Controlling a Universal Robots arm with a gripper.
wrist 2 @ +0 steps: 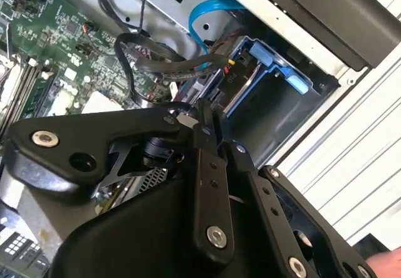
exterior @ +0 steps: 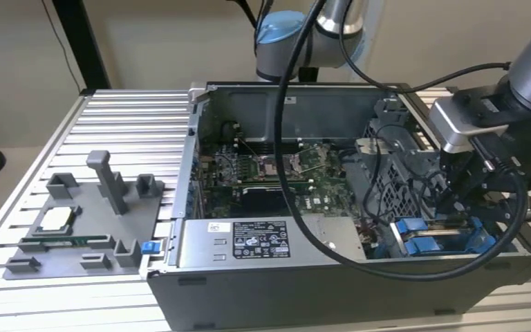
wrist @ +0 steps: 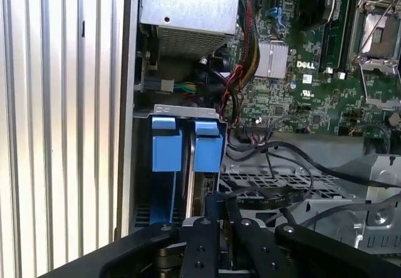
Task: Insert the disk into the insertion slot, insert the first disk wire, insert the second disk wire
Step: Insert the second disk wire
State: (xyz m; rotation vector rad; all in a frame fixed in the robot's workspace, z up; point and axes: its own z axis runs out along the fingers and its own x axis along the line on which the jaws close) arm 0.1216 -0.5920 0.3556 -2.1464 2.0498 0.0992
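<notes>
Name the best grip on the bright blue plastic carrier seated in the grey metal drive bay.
Likely its two blue tabs, pinched toward each other from straight above the drive bay: they stand side by side, exposed at its mouth, while the rest sits sunk inside.

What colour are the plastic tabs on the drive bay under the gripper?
Bright blue plastic tabs, clearest in the first wrist view.

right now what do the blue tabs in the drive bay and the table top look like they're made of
The blue tabs look like moulded plastic: even bright colour, a soft matt sheen, rounded edges. The table top looks like bare aluminium: pale silver, ribbed in long parallel slats with a dull brushed shine. The perforated cage beside the tabs seems to be grey sheet metal.
</notes>
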